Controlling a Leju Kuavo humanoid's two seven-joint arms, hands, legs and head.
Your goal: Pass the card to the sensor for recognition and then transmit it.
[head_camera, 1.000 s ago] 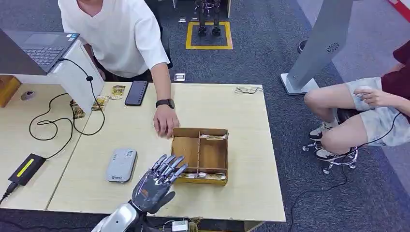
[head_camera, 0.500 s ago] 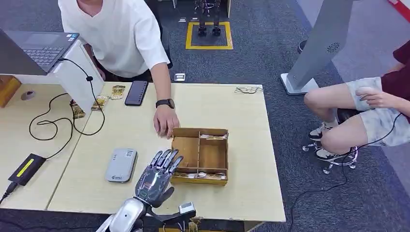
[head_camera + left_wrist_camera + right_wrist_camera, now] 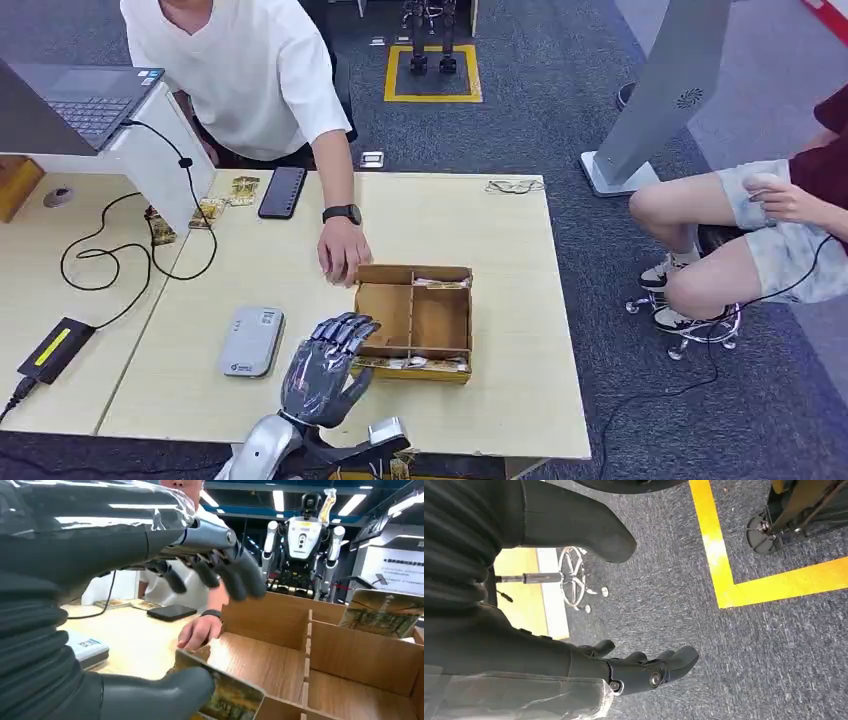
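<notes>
Left hand (image 3: pixel 322 372) spread, thumb touching the card (image 3: pixel 226 698) standing in the wooden box's (image 3: pixel 415 320) near slot. Best to pinch its top edge, then lift straight. Right hand (image 3: pixel 644 672) hanging loose, empty.

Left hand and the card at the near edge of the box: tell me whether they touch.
Touching. The left wrist view shows the left hand with its thumb pressed against the card at the wooden box, other fingers spread above.

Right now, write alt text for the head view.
The left robot hand hovers over the near edge of a wooden divided box on a light table. A person's hand rests at the box's far corner; a grey card reader lies left.
</notes>
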